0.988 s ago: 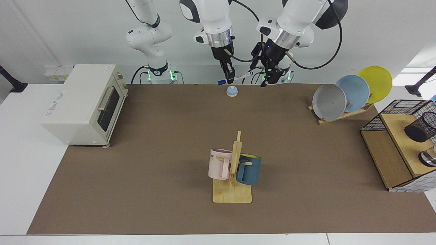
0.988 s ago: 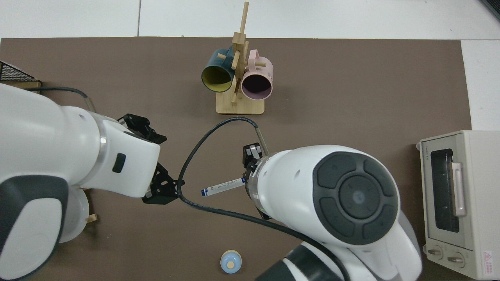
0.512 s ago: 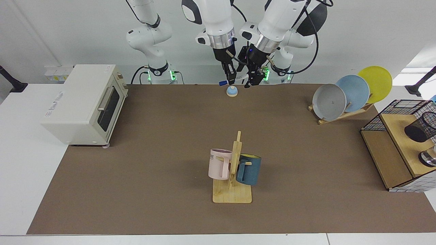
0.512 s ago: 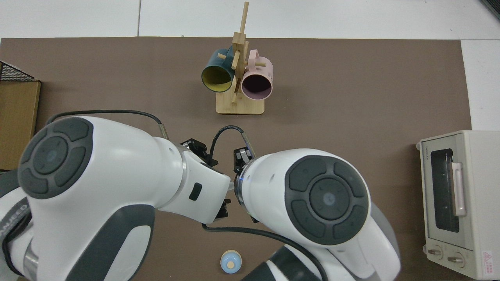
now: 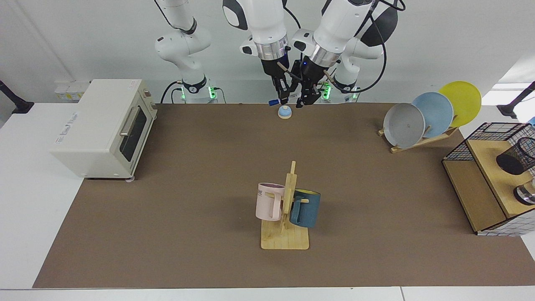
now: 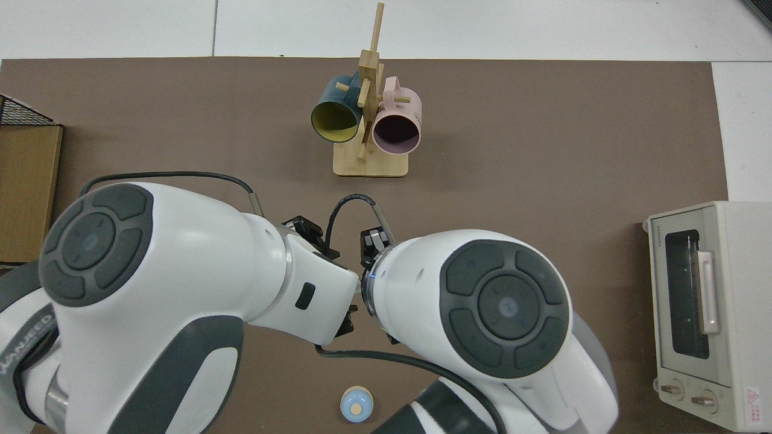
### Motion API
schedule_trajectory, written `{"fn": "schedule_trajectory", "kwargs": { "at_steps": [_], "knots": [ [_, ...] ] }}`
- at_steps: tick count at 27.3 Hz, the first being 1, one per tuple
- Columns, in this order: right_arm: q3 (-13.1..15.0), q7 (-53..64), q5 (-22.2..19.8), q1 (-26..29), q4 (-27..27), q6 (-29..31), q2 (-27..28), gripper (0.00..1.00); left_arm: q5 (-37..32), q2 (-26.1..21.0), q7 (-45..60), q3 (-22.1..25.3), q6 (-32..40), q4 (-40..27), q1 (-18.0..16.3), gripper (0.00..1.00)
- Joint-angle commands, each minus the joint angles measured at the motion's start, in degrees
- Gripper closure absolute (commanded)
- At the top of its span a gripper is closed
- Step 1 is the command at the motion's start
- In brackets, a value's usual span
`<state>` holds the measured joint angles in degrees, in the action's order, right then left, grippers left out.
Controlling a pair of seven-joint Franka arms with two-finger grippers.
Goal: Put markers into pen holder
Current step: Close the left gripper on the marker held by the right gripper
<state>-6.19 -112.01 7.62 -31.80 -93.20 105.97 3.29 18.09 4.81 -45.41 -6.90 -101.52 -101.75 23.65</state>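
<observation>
Where things sat on the table

The mug rack (image 5: pixel 285 228) stood in the middle, the toaster oven (image 5: pixel 102 127) far to one side, the plate rack (image 5: pixel 418 142) opposite.

arms: two big white ones (image 6: pixel 181 289) (image 6: pixel 500 313) hog the lower middle, wrists almost touching, cables looping off both
fingers: black, showing between the two arms
mug rack: wooden (image 6: pixel 370 120), top centre on the brown mat (image 6: pixel 543 132)
mugs: teal one (image 6: pixel 333 114) and pink one (image 6: pixel 397 123) hang either side of the rack
toaster oven: cream (image 6: pixel 705 313), at the worktop's right edge
knob thing: little blue dome (image 6: pixel 356 405), bottom centre
box: wooden (image 6: pixel 24 193), at the view's left edge, wire grid behind it
</observation>
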Motion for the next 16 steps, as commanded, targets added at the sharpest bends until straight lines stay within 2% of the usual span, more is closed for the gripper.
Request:
{"fn": "schedule_trajectory", "kwargs": {
  "at_steps": [1,8,11,16],
  "knots": [
    [-0.1,-1.9,-0.8,0.1,1.7,-0.7,1.0,1.00,0.8,0.9,0.5,-0.2,-1.1,-1.5,1.0,0.36],
    [-0.1,-2.0,-0.8,0.2,1.7,-0.6,1.0,1.00,0.9,0.9,2.3,-0.6,-1.8,-1.5,1.0,0.43],
    [-0.1,-2.1,-0.8,0.2,1.7,-0.6,1.0,1.00,0.9,0.9,2.4,-0.6,-1.9,-1.4,1.0,0.49],
    [-0.1,-2.1,-0.8,0.1,1.7,-0.4,1.0,1.00,1.5,0.9,3.3,-0.7,-2.0,-1.5,1.0,0.50]
  ]
}}
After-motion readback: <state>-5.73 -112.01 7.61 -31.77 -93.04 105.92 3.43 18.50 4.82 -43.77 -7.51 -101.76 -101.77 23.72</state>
